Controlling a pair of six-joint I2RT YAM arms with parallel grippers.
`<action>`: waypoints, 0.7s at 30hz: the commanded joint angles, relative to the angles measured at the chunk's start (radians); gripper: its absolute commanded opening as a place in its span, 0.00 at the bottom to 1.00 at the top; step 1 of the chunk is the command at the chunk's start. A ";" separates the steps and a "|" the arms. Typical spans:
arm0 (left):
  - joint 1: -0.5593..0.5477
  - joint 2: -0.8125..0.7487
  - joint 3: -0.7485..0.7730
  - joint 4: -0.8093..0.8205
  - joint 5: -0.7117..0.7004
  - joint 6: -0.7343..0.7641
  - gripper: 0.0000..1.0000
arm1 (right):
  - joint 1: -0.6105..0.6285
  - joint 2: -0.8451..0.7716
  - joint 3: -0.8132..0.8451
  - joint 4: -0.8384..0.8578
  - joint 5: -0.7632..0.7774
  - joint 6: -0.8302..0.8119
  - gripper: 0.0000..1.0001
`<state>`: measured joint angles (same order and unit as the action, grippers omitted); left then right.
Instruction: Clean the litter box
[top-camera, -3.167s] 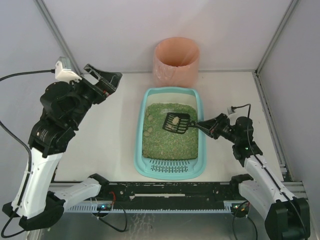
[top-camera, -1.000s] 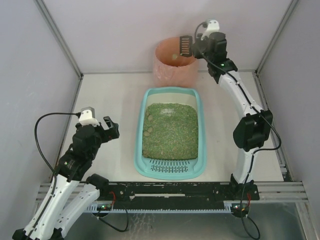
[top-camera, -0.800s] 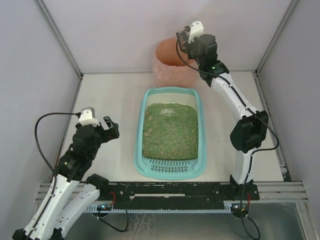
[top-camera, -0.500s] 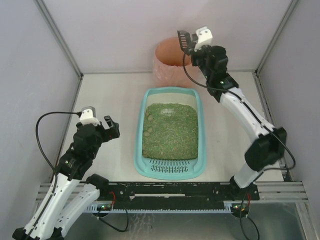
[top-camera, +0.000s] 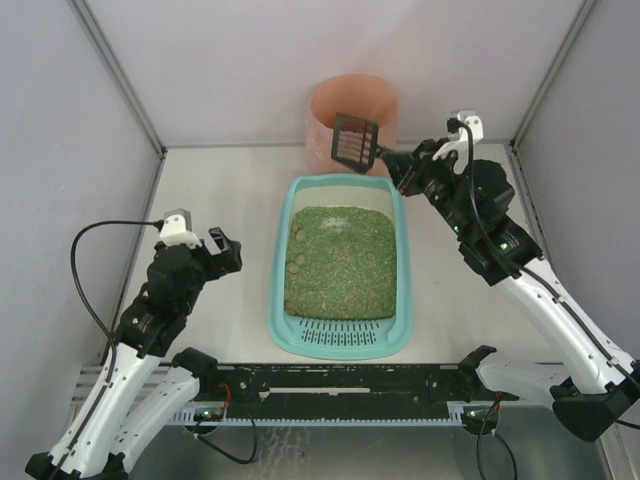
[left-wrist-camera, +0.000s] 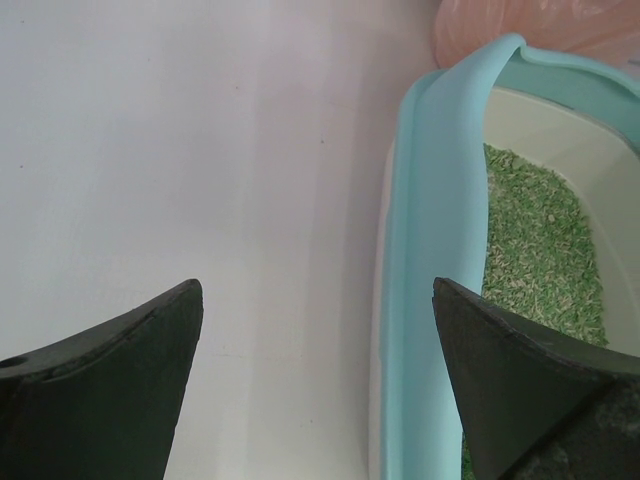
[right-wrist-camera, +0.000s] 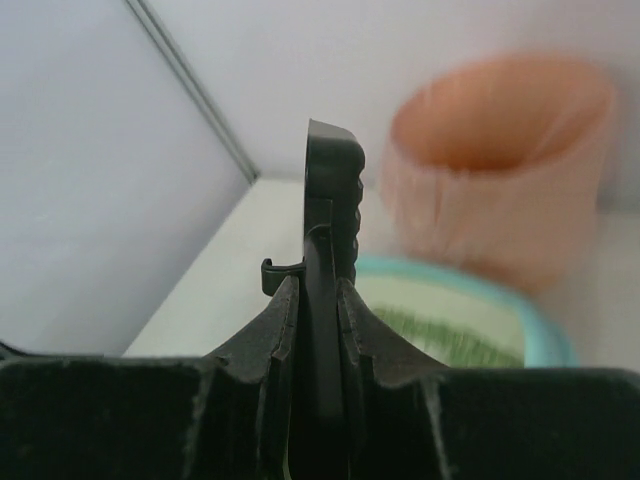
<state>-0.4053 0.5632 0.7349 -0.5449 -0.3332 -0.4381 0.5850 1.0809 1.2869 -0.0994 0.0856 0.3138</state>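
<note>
orange bin (top-camera: 352, 100): upright at table (top-camera: 225, 200) back | black scoop (top-camera: 355, 141): overlaps bin front

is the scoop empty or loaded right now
Empty: the scoop shows bare black slots in the top view, no clump on it, clamped in the right fingers.

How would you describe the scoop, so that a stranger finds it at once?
Start from the teal litter box in the middle of the table. Just past its far end, in front of the round pink bin, the right end effector holds the scoop in the air. It is the only small, black, slotted thing there.
</note>
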 joint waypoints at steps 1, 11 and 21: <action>0.008 0.012 0.087 0.049 0.003 -0.075 1.00 | 0.009 0.001 -0.052 -0.302 -0.051 0.292 0.00; 0.007 0.137 0.560 -0.174 -0.052 -0.298 1.00 | 0.081 0.160 -0.052 -0.503 -0.105 0.423 0.00; 0.007 0.155 0.711 -0.200 -0.024 -0.359 1.00 | 0.090 0.410 0.031 -0.568 -0.068 0.384 0.00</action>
<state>-0.4042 0.7002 1.4044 -0.7208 -0.3603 -0.7609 0.6674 1.4620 1.2442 -0.6666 0.0071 0.6983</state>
